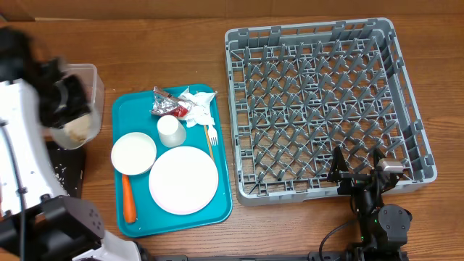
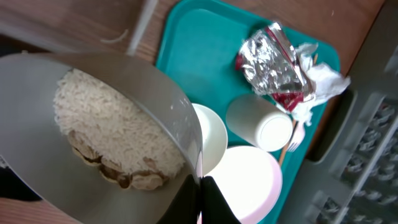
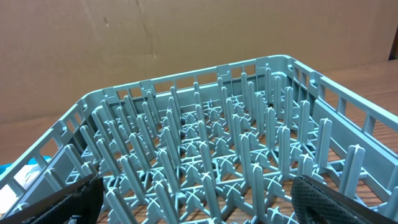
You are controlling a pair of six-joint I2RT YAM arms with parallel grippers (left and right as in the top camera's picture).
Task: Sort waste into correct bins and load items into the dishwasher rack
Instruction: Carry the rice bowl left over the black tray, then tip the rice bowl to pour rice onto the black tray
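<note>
**Overhead.** Your left arm [image 1: 18, 138] was blurred. It hid much of the clear plastic tub [image 1: 93, 76] and left only a crumb-dusted strip of the black tray [image 1: 69, 170] in sight. The rice bowl [image 1: 76, 130] hung over the tub, half covered. The teal tray [image 1: 119, 109] carried:
- 1 empty bowl [image 1: 133, 153]
- 1 smooth round plate [image 1: 183, 180]
- 1 cup [image 1: 171, 130]
- crinkled foil wrappers [image 1: 165, 105]
- a crumpled napkin [image 1: 197, 101]
- a fork [image 1: 212, 138]
- a carrot [image 1: 129, 199]

The grey pegged rack [image 1: 326, 109] stood right of the tray on the brown wooden table [image 1: 181, 18]. Your right gripper [image 1: 359, 170] sat at the rack's near edge, released and spread wide.

**Left wrist.** Your left gripper [image 2: 200, 186] was clenched on the rice bowl's rim. 2 dark fingers [image 2: 214, 202] showed, cut off below. The bowl held grainy white rice [image 2: 106, 118] with brown nut pieces [image 2: 134, 179] at its lower side.

**Right wrist.** 2 dark fingers [image 3: 62, 202] were blurred and cropped at the bottom corners. Rack pegs filled the space between them. A plain cardboard wall [image 3: 186, 37] stood behind.
</note>
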